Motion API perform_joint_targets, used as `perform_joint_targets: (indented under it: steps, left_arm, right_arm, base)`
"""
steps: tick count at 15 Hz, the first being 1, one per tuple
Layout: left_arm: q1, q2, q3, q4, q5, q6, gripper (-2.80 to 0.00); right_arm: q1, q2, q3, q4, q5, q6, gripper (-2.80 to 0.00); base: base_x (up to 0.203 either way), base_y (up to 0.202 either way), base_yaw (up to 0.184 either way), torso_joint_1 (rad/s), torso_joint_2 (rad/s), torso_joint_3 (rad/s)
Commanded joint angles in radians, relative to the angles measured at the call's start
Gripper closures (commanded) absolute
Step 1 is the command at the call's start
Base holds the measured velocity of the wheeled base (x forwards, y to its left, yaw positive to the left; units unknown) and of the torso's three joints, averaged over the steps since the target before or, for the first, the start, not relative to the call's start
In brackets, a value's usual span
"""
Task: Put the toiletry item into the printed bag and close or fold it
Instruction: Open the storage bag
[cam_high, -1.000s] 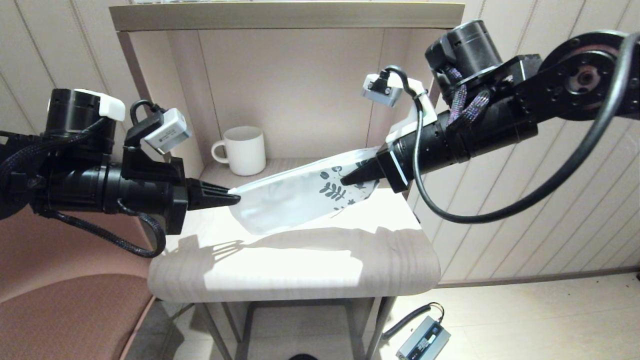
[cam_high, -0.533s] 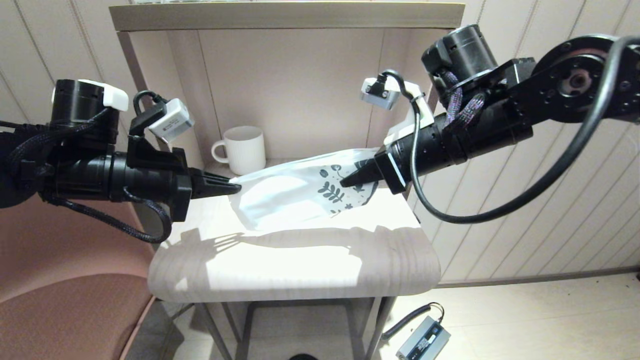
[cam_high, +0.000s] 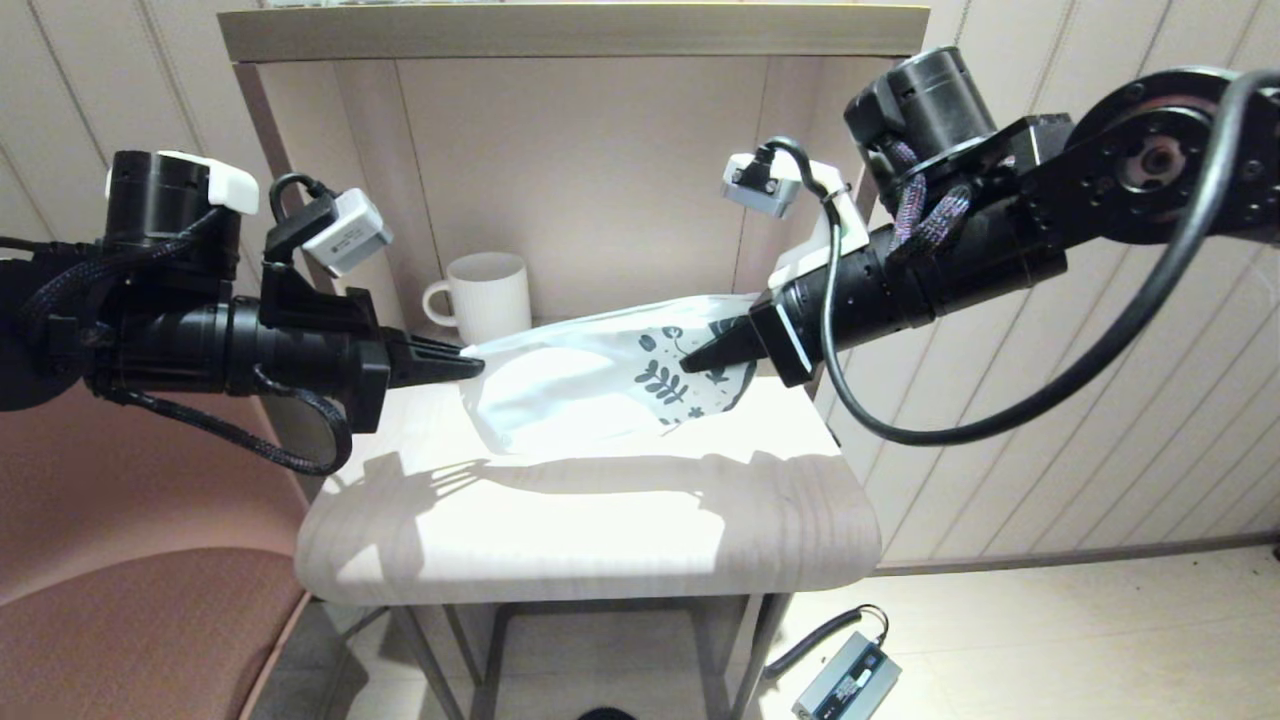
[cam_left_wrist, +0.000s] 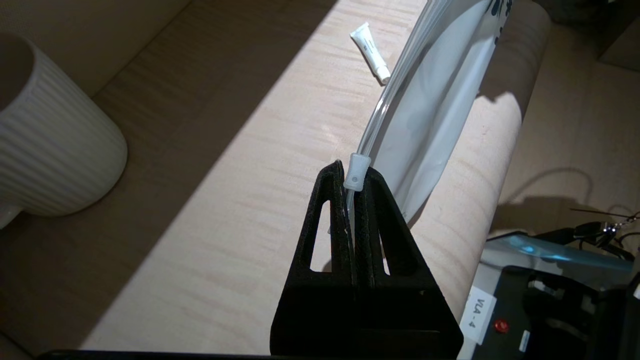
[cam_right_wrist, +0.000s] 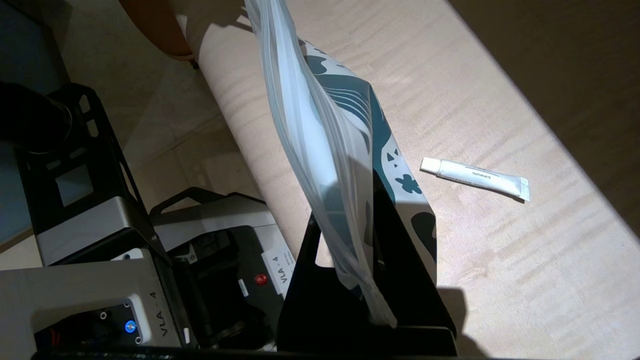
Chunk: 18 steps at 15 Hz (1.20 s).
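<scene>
Printed bag (cam_high: 600, 385), stretched above the worktop (cam_high: 590, 520) between 2 arms, has shifted slightly at its plain end over the last second as the left tool (cam_left_wrist: 356, 186) moved toward the mug (cam_high: 490, 297). Left tool pinches the zip slider; right tool (cam_high: 690, 362) is clamped on the leaf-printed end. Toiletry item (cam_right_wrist: 475, 178) lies on the worktop behind the bag, so the bag looks empty and filling remains undone.

We see the printed bag (cam_high: 600, 385) stretched between the left pincer (cam_high: 470, 368) and right pincer (cam_high: 692, 362), both clamping it; the white tube (cam_right_wrist: 475, 178) lies flat on the table beyond it.
</scene>
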Motion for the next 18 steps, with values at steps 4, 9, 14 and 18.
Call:
perform_joint_targets:
  steps: [4, 9, 14, 18]
  left_arm:
    - [0.0, -0.006, 0.002, 0.001, -0.005, 0.001, 0.0]
    - [0.0, 0.001, 0.006, 0.0, -0.006, 0.0, 0.0]
    - [0.0, 0.005, -0.007, 0.0, -0.005, -0.033, -2.8]
    - [0.003, 0.001, 0.006, 0.0, -0.006, -0.036, -2.8]
  right_arm:
    - [0.003, -0.005, 0.009, 0.005, 0.003, -0.003, 0.0]
    - [0.001, -0.003, 0.011, 0.005, 0.003, -0.003, 0.0]
    - [0.001, -0.002, 0.014, 0.005, 0.003, -0.003, 0.0]
    - [-0.003, -0.003, 0.011, 0.005, 0.003, -0.003, 0.0]
  base:
    - [0.0, 0.0, 0.0, 0.0, 0.0, 0.0]
    - [0.0, 0.0, 0.0, 0.0, 0.0, 0.0]
    - [0.0, 0.0, 0.0, 0.0, 0.0, 0.0]
    - [0.0, 0.0, 0.0, 0.0, 0.0, 0.0]
